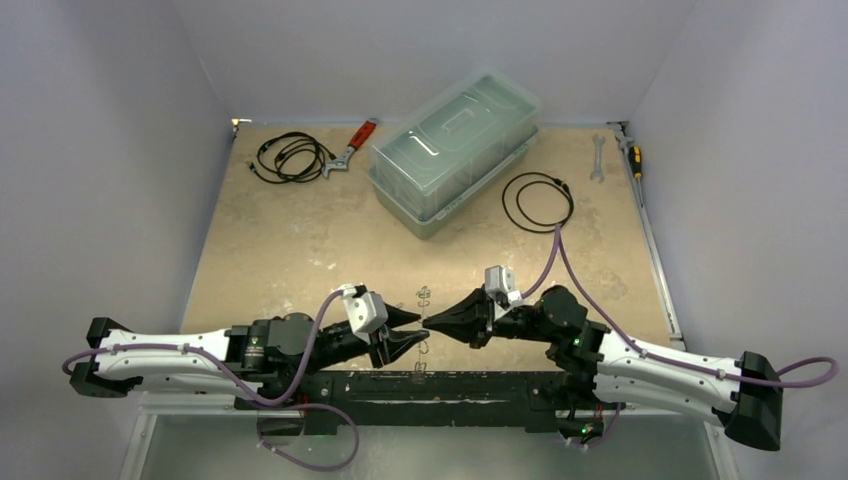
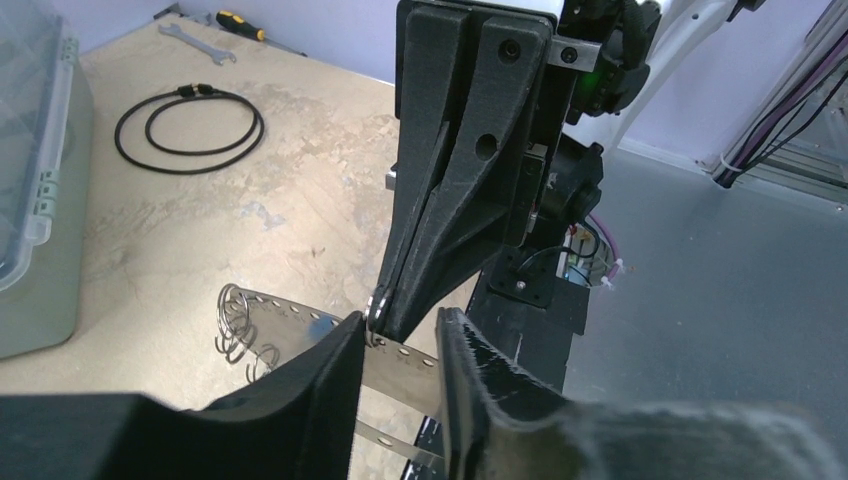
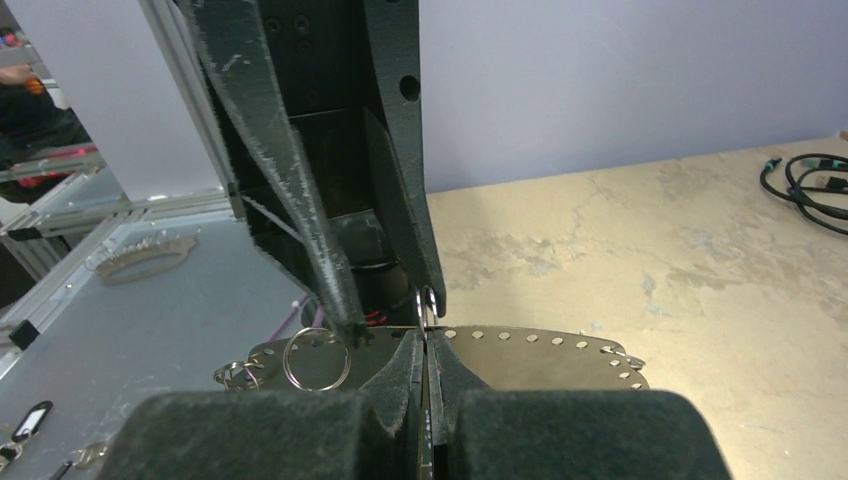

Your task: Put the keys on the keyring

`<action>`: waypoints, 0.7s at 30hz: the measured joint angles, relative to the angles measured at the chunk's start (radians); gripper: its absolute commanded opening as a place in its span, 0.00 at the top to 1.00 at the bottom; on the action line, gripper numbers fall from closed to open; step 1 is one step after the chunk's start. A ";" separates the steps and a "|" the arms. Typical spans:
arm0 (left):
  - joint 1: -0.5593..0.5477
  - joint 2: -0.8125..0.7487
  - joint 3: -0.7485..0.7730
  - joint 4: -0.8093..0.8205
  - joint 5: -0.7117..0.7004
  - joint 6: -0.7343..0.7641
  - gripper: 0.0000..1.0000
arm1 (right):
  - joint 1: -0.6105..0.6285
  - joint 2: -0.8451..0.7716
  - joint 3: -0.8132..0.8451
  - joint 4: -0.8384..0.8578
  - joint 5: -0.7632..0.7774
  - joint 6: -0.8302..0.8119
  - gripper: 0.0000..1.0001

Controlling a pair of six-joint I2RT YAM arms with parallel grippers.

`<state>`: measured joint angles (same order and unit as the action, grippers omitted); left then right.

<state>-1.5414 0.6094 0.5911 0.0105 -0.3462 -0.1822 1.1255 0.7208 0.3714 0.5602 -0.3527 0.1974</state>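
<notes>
The keyring is a pale metal hoop with a row of holes along its rim, held up in the air above the table's near edge. Small silvery split rings hang in its holes. My right gripper is shut on one small split ring standing at the hoop's rim. My left gripper faces it tip to tip, open, its fingers spread along the hoop's rim on either side of the held ring. No keys show in these views.
A clear lidded plastic box stands at the back. Black cable coils lie at back left and right of the box. A red-handled wrench, a spanner and a screwdriver lie along the far edge.
</notes>
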 measured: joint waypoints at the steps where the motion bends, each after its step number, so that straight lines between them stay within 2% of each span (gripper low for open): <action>1: 0.000 0.000 0.001 -0.005 -0.001 0.000 0.58 | 0.000 0.001 0.004 -0.011 0.006 -0.004 1.00; 5: 0.000 -0.002 0.021 -0.060 -0.004 -0.001 0.41 | 0.000 0.006 0.019 -0.050 0.034 -0.027 1.00; 11: 0.000 0.024 0.101 -0.153 -0.038 -0.001 0.38 | 0.000 0.023 0.074 -0.158 0.067 -0.082 1.00; 18: 0.000 0.199 0.358 -0.372 -0.107 0.012 0.34 | 0.000 0.066 0.135 -0.277 0.088 -0.160 1.00; 21: 0.000 0.273 0.440 -0.466 -0.117 0.046 0.28 | 0.000 0.081 0.151 -0.312 0.101 -0.190 1.00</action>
<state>-1.5414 0.8822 1.0313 -0.4557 -0.4629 -0.1360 1.1255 0.8021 0.5224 0.2481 -0.2516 0.0078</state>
